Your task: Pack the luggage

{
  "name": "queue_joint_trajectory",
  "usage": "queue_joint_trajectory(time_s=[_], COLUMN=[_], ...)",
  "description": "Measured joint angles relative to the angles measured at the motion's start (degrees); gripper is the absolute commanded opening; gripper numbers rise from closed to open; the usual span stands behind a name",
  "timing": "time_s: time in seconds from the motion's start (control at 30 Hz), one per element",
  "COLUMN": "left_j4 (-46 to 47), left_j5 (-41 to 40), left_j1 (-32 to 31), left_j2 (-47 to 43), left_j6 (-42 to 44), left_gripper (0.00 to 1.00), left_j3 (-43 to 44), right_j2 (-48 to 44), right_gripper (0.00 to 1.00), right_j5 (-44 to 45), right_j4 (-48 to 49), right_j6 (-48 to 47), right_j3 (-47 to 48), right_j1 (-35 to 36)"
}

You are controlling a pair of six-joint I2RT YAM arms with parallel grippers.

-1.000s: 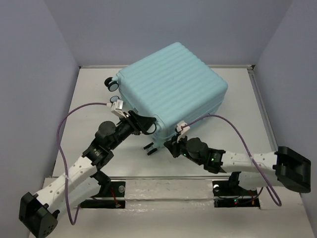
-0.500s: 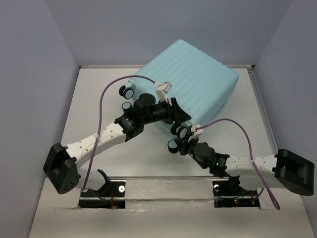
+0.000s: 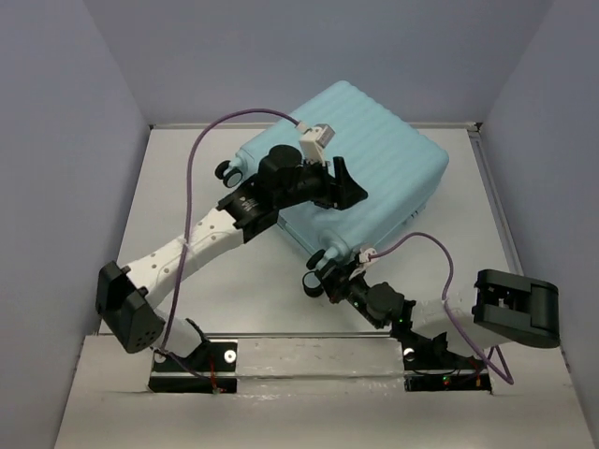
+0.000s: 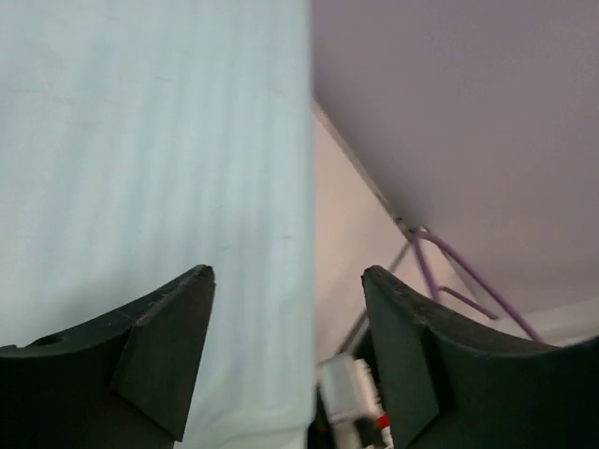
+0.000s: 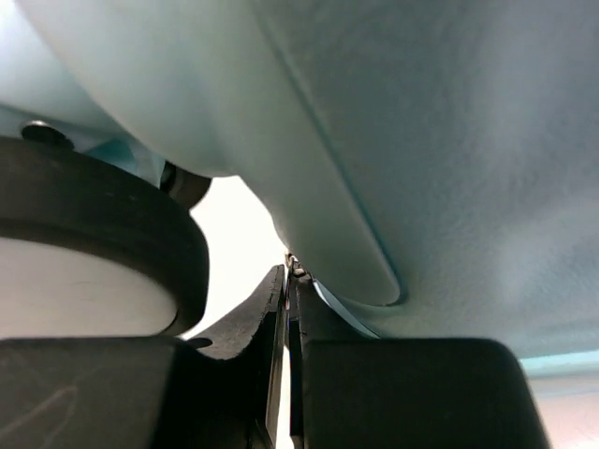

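**Luggage at back of table, left fingers spread, right fingers pinched shut**

Luggage (image 3: 384, 154) lies ribbed side up on the table (image 3: 173, 201), towards the back and right of centre, turned diagonal to the table edges. From the top view I see only the outer shell. The left arm covers part of its near-left side.

The left gripper (image 4: 285, 276) sits over the shell with its fingers spread apart. On the left wrist view the shell fills the left half of the frame, and its straight edge runs down between the two fingertips. I cannot tell whether either tip touches the shell.

The right gripper (image 5: 288, 281) is at the near corner of the case, close to a wheel (image 5: 84, 271). Its fingers are pressed together with only a hairline slit between them. A tiny pale bit shows at the tips, but it is too small and too close for me to name. The right wrist view is crowded, with blurred shell above and wheel rim to the left. From the top view the right fingertips are lost among the dark wheels. A purple cable (image 3: 192, 173) arcs over the left arm.
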Motion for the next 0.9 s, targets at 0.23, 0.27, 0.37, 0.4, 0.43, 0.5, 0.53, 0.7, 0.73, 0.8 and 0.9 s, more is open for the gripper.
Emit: queue_joint_trajectory(time_s=[0.23,0.27,0.37,0.4,0.43,0.5,0.53,0.7,0.73,0.8,0.9], left_j4=[-16.02,-16.90,-18.40,-18.32,-18.38,-18.34,-17.84,-18.05,-17.84,-16.79,-14.88], left_j5=[-13.86,-15.47,-17.92,-17.86,-17.35,-14.16,-11.65,-3.58,-1.79,0.55,2.14], left_j1=[23.93,28.79,38.12,39.23,39.95,40.30,40.30,40.28,40.26,39.85,39.21], left_j2=[-23.87,-27.17,-33.31,-33.31,-32.26,-29.83,-27.61,-24.02,-24.33,-25.09,-25.81], left_j6=[10.69,12.02,15.23,16.09,16.72,17.66,18.10,19.87,20.44,21.29,22.16], left_gripper=[0.95,0.97,0.97,0.98,0.99,0.99,0.99,0.99,0.99,0.99,0.99], left_j3=[-7.28,-8.66,-13.66,-15.02,-16.37,-18.49,-20.15,-24.90,-25.22,-25.33,-25.33], right_j2=[-9.40,-11.37,-16.79,-19.04,-20.52,-25.46,-28.20,-43.36,-48.24,-53.75,-59.23], right_gripper=[0.07,0.07,0.07,0.07,0.07,0.07,0.07,0.07,0.07,0.07,0.07], right_j5=[0.02,0.02,0.02,-0.02,-0.07,-0.17,-0.24,-0.04,0.39,1.18,2.56], right_j4=[-10.16,-12.79,-19.65,-21.97,-23.47,-28.06,-30.25,-41.46,-45.13,-49.31,-57.77], right_j6=[1.70,1.66,1.57,1.46,1.46,1.44,1.51,1.90,1.95,1.99,2.08], right_j3=[-1.84,-1.84,-2.14,-2.40,-2.54,-3.26,-3.76,-4.31,-4.26,-4.11,-2.58], right_j1=[-0.02,-0.07,-0.15,-0.22,-0.24,-0.35,-0.35,-0.33,-0.35,-0.35,-0.35])
